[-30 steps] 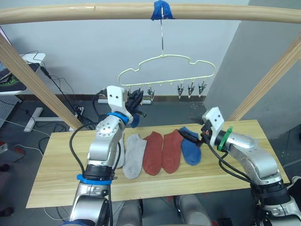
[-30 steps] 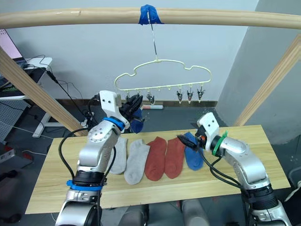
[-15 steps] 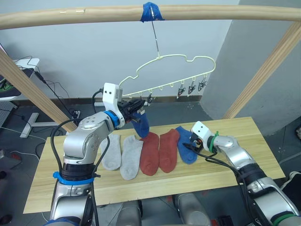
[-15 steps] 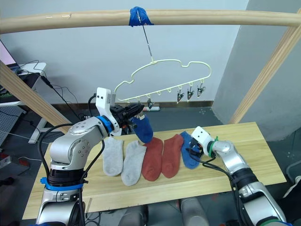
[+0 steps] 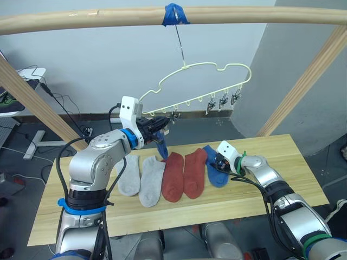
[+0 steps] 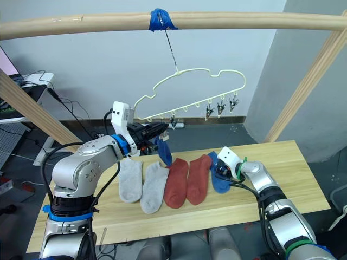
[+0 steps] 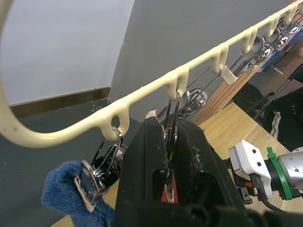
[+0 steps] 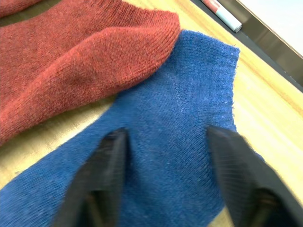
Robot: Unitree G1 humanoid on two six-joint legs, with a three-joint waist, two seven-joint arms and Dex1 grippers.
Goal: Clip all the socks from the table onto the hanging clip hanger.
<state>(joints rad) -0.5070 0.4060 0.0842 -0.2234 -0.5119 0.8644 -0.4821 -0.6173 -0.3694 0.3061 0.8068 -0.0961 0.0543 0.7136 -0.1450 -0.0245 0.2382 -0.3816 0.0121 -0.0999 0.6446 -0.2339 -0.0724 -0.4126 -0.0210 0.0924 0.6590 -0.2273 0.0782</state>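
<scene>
A blue sock (image 5: 161, 147) hangs from a silver clip at the clip hanger's (image 5: 206, 81) low end, at about eight o'clock; the left gripper (image 5: 158, 123) squeezes the next clip between its fingers. The right gripper (image 8: 166, 176), fingers apart, straddles the second blue sock (image 6: 219, 176) on the table (image 5: 282, 179); a shallow pinch could slip off the knit, and the tilted hanger could swing.

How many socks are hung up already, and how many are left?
One short blue knit sock hangs from a silver clip on the pale-yellow wire hanger, with the left gripper beside it. The open right gripper rests on the second blue sock. Five lie on the light wooden table: that one, two rust-red socks, two grey socks.
</scene>
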